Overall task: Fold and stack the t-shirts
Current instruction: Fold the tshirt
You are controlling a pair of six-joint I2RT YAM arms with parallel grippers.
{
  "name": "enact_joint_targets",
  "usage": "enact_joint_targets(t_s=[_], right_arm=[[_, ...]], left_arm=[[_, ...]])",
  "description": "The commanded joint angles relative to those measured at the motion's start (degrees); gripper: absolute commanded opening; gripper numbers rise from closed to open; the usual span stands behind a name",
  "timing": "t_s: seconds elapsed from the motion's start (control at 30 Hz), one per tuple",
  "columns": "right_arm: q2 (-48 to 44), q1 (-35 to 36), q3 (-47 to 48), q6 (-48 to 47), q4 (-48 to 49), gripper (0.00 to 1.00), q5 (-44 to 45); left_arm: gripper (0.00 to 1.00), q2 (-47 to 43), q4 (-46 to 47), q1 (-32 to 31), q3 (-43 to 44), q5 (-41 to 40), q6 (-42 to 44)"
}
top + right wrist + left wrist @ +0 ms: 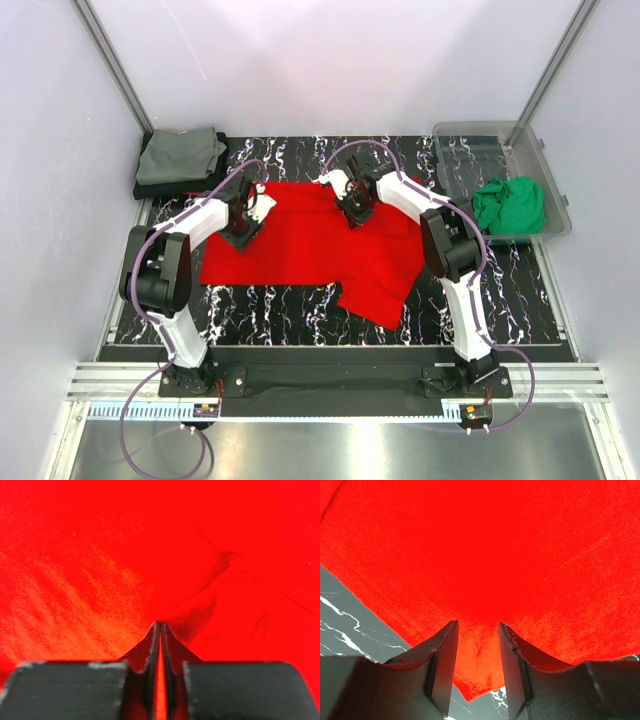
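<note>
The bright red t-shirt (300,245) lies spread across the middle of the marbled table, with a flap hanging toward the front right. My left gripper (245,222) is near its front left corner. In the left wrist view that gripper (477,625) is open, and a red corner (475,675) lies between the fingers. My right gripper (352,212) is at the shirt's back edge near the middle. Its jaws (161,624) are pinched onto a thin fold of red cloth (100,580), and creases run out from the tips.
A green t-shirt (510,205) is bunched in a clear plastic bin (455,135) at the back right. A folded grey-olive t-shirt (180,155) rests on a dark one (160,190) at the back left. White walls close in on both sides.
</note>
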Motion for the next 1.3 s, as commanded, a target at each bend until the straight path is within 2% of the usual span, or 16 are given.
enact_joint_targets(t_s=[0.0, 0.13, 0.57, 0.6, 0.7, 0.83, 1.27], right_arm=[[-1.4, 1.2, -0.3, -0.9, 0.8, 0.08, 1.9], [-3.2, 1.7, -0.9, -1.1, 0.9, 0.00, 2.5], [-7.8, 3.5, -1.4, -0.5, 0.7, 0.00, 2.9], [-7.5, 3.5, -1.7, -0.7, 0.7, 0.04, 3.9], [-6.2, 3.5, -1.9, -1.6, 0.8, 0.24, 6.5], [-5.1, 3.5, -2.4, -2.3, 1.4, 0.32, 8.1], [-4.3, 3.4, -2.1, -2.6, 1.7, 0.34, 11.7]], left_arm=[[0.42, 0.4, 0.7, 0.4, 2.3, 1.3, -0.6], [0.43, 0.6, 0.8, 0.4, 2.6, 1.5, -0.6], [0.42, 1.7, 0.8, 0.4, 3.6, 1.5, -0.8], [0.42, 1.8, 0.8, 0.4, 3.6, 1.5, -0.9], [0.42, 1.7, 0.8, 0.4, 3.6, 1.5, -0.8], [0.42, 1.6, 0.8, 0.4, 3.4, 1.5, -0.8], [0.42, 1.7, 0.6, 0.4, 3.4, 1.5, -0.7]])
